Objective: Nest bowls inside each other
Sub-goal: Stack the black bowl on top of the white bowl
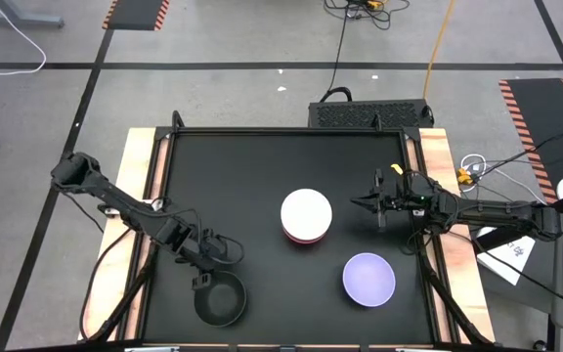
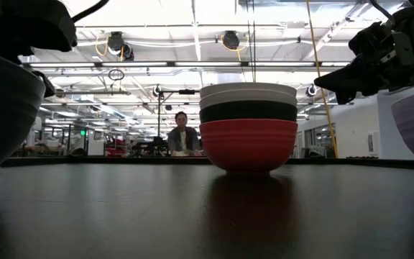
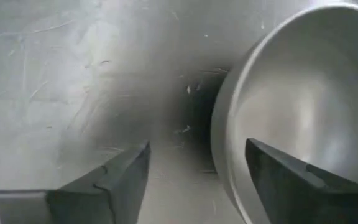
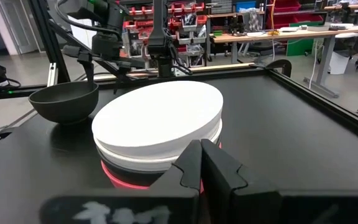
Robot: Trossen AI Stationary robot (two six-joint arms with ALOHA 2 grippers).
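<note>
Three bowls sit nested in one stack (image 1: 306,217) near the middle of the black table (image 1: 262,166): red at the bottom, black above it, one white one on top, as the low view shows. The right claw (image 1: 359,203) hangs just beside that stack, on its right-arm side, fingers pressed together and holding nothing. Nearer the front edge from it lies the lavender bowl (image 1: 368,279), alone and well clear of the stack. The left claw (image 1: 203,283) is down at the rim of the loose black bowl (image 1: 220,299), fingers spread, one finger (image 3: 303,183) inside the bowl and the other outside its wall. That bowl stands apart from the stack, toward the left front corner.
</note>
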